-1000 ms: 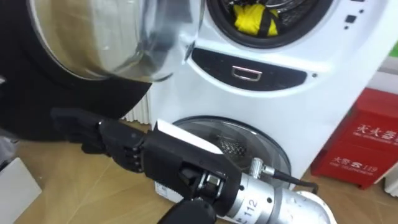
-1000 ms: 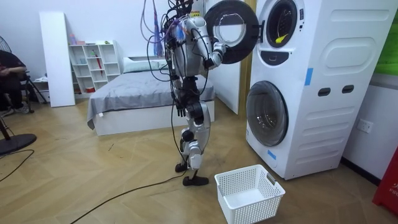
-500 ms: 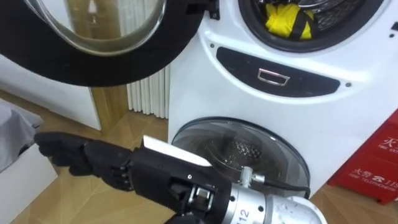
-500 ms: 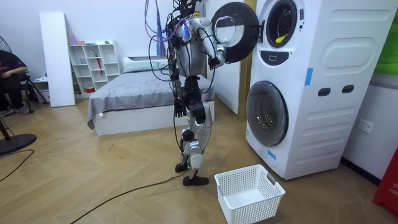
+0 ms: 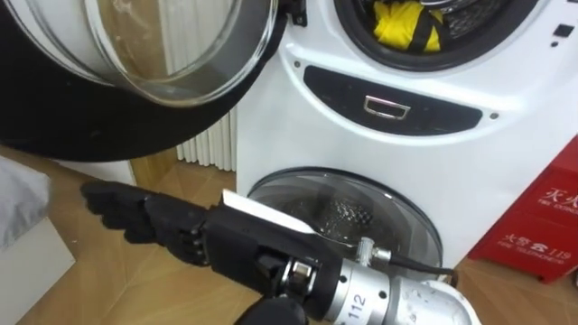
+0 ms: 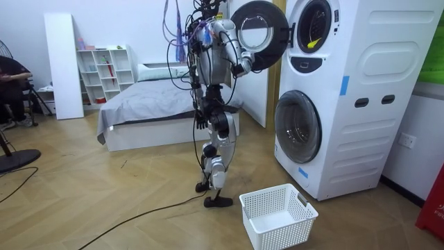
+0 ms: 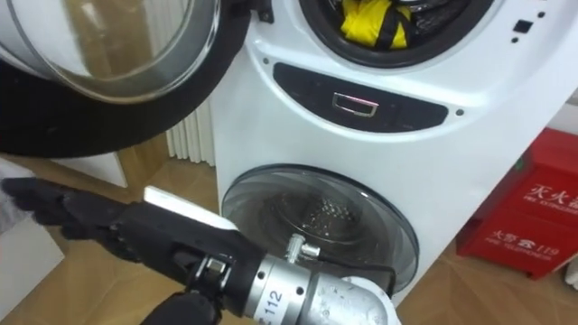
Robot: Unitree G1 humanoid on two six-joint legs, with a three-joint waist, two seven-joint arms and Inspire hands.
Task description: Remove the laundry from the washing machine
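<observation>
Yellow clothes [image 5: 402, 25] lie inside the upper drum of the stacked white washing machine [image 6: 347, 97]. Its round black door [image 5: 135, 90] with a glass bowl hangs open at the left. My right hand [image 5: 153, 221] reaches leftward below that door with straight fingers, open and holding nothing. It is well left of and below the drum opening. In the room view I stand before the machine with that arm raised at the door [image 6: 260, 35]. My left hand [image 6: 200, 123] hangs by my hip.
A closed lower washer door [image 5: 348, 221] is under the control panel. A red box [image 5: 542, 226] stands right of the machine. A white laundry basket [image 6: 277, 217] sits on the wood floor by my feet. A bed [image 6: 152, 104] and a seated person [image 6: 10, 83] are behind.
The eye view has swung left and back right, so the camera moved. My right hand stays stretched out and open under the door; the clothes have not moved.
</observation>
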